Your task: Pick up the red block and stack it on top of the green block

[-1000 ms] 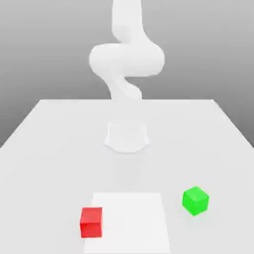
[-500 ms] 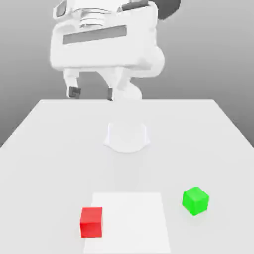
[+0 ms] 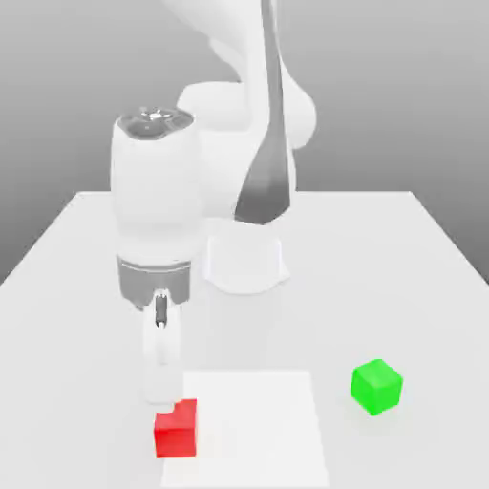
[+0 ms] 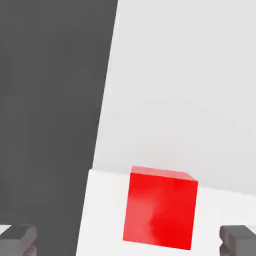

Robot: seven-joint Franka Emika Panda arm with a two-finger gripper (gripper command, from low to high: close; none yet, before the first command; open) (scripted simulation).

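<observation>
Step in hand, as judged: the approach to the red block ahead of the grasp. The hand is wide open, its two fingers well apart, and it has hold of nothing. In the exterior view it is over the block's far side, its lower end overlapping the block's top edge in the picture; whether there is contact cannot be told from this angle. The red block sits at the edge of the white patch on the surface, toward the exterior view's left; the green block rests off the patch toward the exterior view's right, well apart and turned at an angle. In the hand view the red block lies between the lines of the two fingers but not centred, and its sides are slightly askew to them. Recommended: correct the centring and the small twist before descending, so that both pads meet opposite faces flat and together. Descent is best straight and slow, fingers kept wide, stopping about mid-height on the block and clear of the surface. Risk: a fingertip landing on the top edge, or one pad pushing first and turning the block. Closing should be even, with a straight lift only once the grip is firm.
</observation>
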